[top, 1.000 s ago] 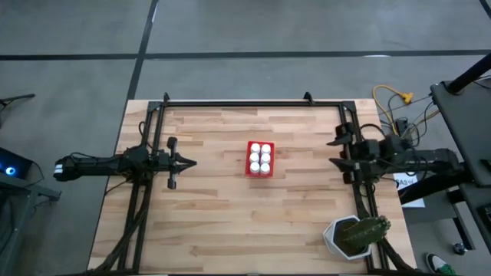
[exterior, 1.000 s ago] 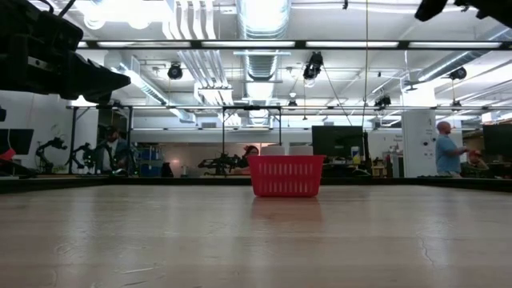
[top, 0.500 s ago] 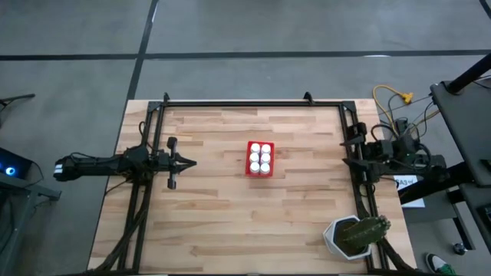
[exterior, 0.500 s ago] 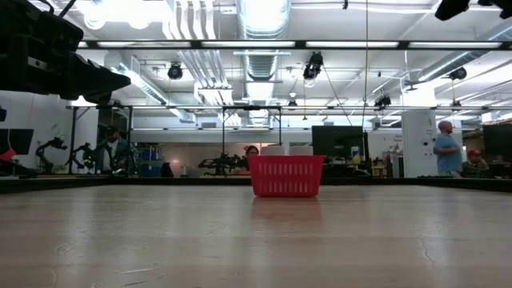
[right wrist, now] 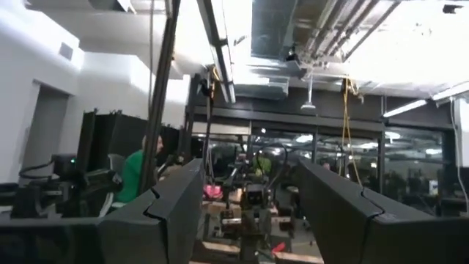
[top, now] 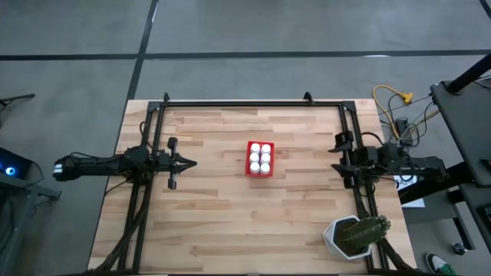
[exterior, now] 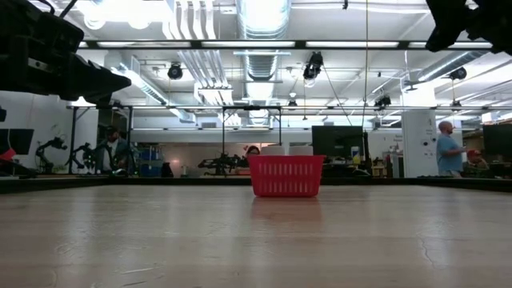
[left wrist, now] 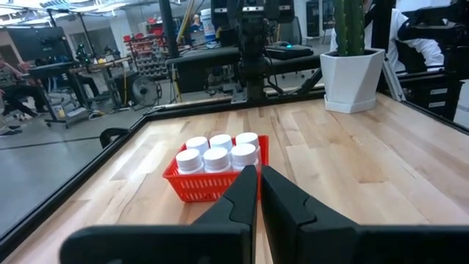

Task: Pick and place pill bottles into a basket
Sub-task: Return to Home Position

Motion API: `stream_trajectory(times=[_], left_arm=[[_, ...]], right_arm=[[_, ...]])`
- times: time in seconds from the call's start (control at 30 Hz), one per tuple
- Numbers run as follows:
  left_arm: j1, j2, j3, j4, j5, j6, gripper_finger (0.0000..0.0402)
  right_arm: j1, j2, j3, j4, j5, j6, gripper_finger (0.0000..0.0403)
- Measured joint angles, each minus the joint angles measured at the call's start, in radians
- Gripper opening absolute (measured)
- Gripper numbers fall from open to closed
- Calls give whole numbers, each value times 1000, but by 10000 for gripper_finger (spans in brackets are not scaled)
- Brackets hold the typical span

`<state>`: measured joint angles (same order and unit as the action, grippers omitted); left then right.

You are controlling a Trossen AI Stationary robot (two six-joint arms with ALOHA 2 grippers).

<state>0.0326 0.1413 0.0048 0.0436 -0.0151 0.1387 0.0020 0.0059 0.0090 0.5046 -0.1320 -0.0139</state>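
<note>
The red basket [top: 260, 159] stands on its base at the table's middle. Several white pill bottles [top: 260, 157] stand upright in it, caps up. It also shows in the left wrist view [left wrist: 196, 185] with the bottles [left wrist: 218, 154], and in the low view [exterior: 286, 178]. My left gripper [top: 191, 162] is shut and empty, above the table to the basket's left, pointing at it [left wrist: 259, 183]. My right gripper [top: 336, 153] is open and empty at the table's right edge, well apart from the basket; its wide-apart fingers [right wrist: 249, 194] point up into the room.
A white pot with a green plant [top: 354, 236] stands at the table's near right corner and shows in the left wrist view [left wrist: 352, 70]. A dark frame [top: 245, 103] runs along the table's edges. People stand in the room beyond the table.
My right arm has drawn back toward the table's right edge, then come forward again toward the basket and a little lower. My right gripper stays open and empty. The basket and bottles have kept still.
</note>
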Motion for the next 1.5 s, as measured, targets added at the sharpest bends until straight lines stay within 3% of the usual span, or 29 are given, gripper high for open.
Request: stream_trajectory(times=[0.2, 0.47, 0.57, 0.8, 1.0, 1.5], left_arm=[[0, 0, 0, 0, 0, 0, 2], [0, 0, 0, 0, 0, 0, 2], [0, 0, 0, 0, 0, 0, 2], [0, 0, 0, 0, 0, 0, 2], [0, -1, 0, 0, 0, 0, 2], [0, 2, 0, 0, 0, 0, 2]], right_arm=[[0, 0, 0, -73, -4, -2, 189], [0, 1, 0, -218, 1, -17, 23], [0, 1, 0, -243, 24, -3, 14], [-1, 2, 1, -480, 237, 32, 9], [-1, 16, 2, -495, 160, -11, 9], [-3, 19, 2, -495, 153, -51, 9]])
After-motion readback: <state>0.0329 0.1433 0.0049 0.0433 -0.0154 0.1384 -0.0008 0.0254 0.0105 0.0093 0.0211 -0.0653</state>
